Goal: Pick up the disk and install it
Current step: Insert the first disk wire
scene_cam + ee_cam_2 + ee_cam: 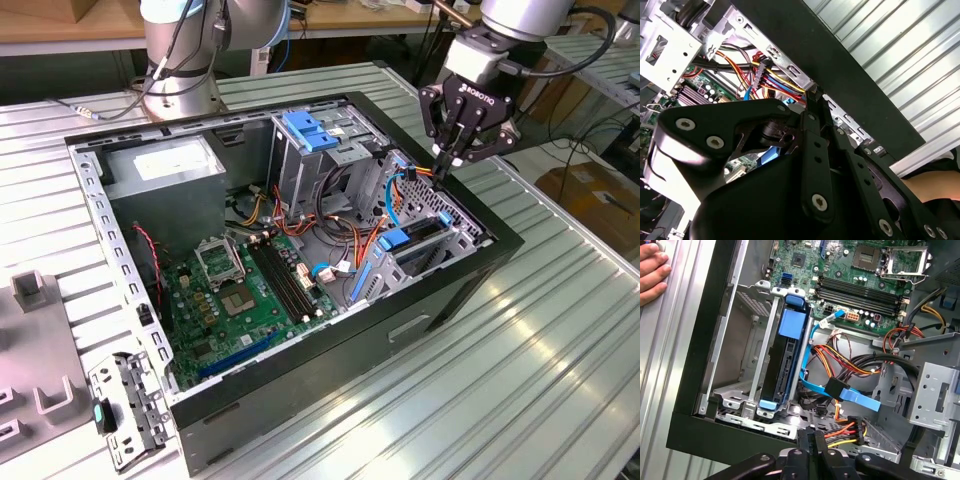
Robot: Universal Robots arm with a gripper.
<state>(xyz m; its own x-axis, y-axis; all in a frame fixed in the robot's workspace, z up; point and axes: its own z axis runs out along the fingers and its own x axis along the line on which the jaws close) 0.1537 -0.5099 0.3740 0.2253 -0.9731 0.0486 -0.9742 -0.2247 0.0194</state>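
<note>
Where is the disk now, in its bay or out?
In: the disk stands on edge inside the metal bay; the gripper hovers above, closed on some cables.

A ribbed, shiny metal table [560, 330] fills the lower right of the exterior view. The computer case [330, 385] on it looks like matt black metal with bare grey steel inside. The disk [785, 357] at the first wrist view's centre has a dark metal body in glossy blue plastic. The gripper [447, 162] at upper right is matt black metal.

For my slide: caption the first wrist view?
Disk seated in the open computer case's drive bay, hand closed on some cables above it.
</note>
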